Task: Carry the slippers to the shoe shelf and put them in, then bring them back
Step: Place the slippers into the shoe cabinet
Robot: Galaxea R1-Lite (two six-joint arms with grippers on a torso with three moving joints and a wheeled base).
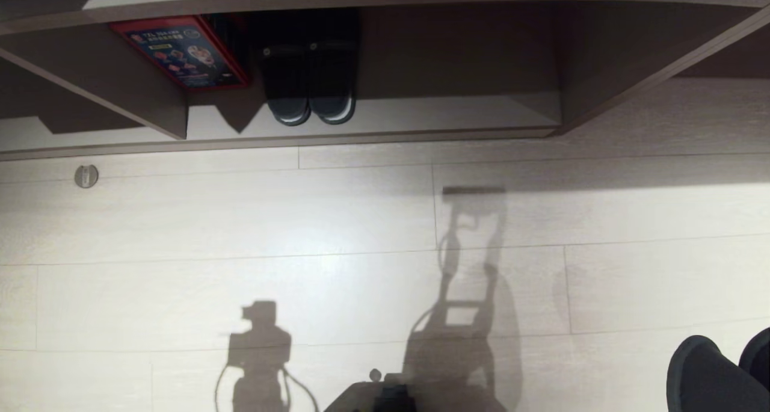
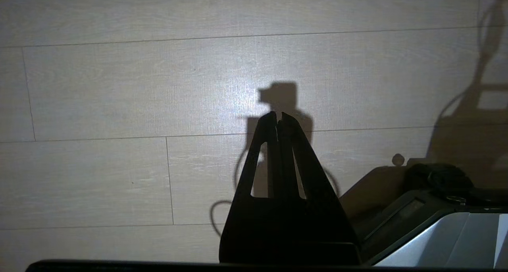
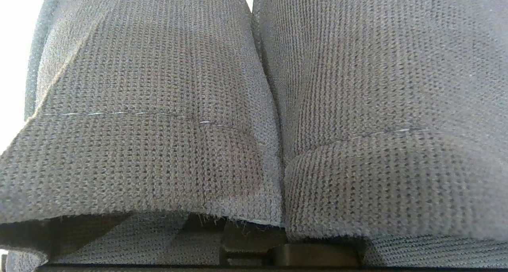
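The grey-blue slippers (image 3: 158,105) fill the right wrist view, side by side, their knitted toe bands pressed together. My right gripper (image 3: 258,240) reaches in under the bands' edge and is shut on the pair. In the head view the slippers (image 1: 710,376) hang at the bottom right corner, above the floor. The shoe shelf (image 1: 451,114), a low cubby of pale board with brown edges, runs along the far side of the floor, well apart from the slippers. My left gripper (image 2: 279,115) is shut and empty over bare floor.
Inside the shelf's left part stand a black pair with white sole edges (image 1: 310,81) and a red box (image 1: 183,51). A small round metal fitting (image 1: 86,175) sits on the pale plank floor. My base (image 1: 385,397) shows at the near edge.
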